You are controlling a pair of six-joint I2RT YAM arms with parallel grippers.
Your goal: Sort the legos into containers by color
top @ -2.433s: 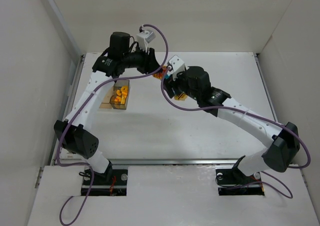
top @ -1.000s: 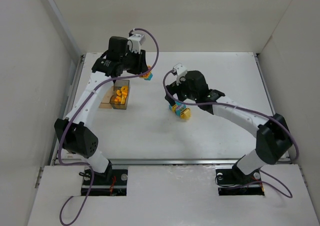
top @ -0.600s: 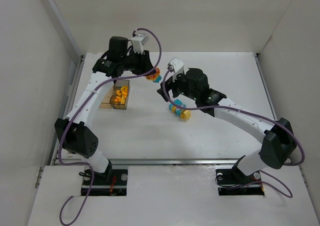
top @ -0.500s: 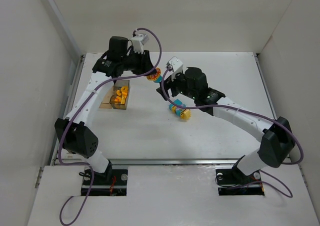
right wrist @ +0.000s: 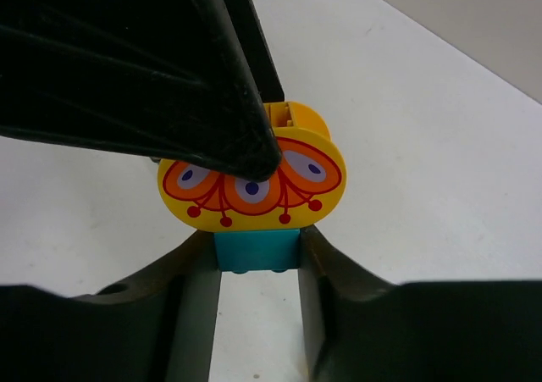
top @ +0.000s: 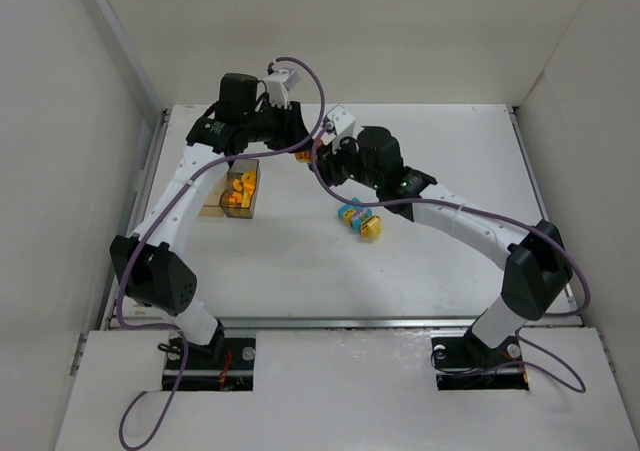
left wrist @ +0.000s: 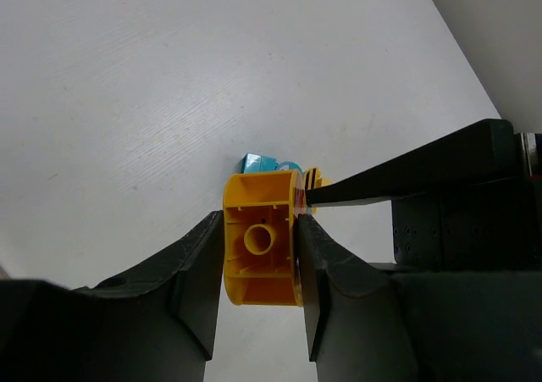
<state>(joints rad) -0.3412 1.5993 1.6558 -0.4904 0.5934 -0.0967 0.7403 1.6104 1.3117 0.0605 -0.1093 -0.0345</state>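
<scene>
The right gripper (right wrist: 258, 259), which stood wide open a second ago beside the loose brick cluster (top: 358, 218), has come up beyond that cluster and clamped on the cyan brick (right wrist: 257, 251) of the stack held in the air. The left gripper (left wrist: 258, 259) stays clamped on the stack's yellow brick (left wrist: 261, 248). Likely they are set to pull the colors apart; the containers (top: 232, 191) sit well left of the cluster.

Right gripper (right wrist: 258, 246) reached over, jaws closed on cyan brick (right wrist: 257, 251).

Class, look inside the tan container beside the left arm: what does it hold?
The tan container holds several orange and yellow legos. The left arm crosses its corner, hiding anything beneath.
</scene>
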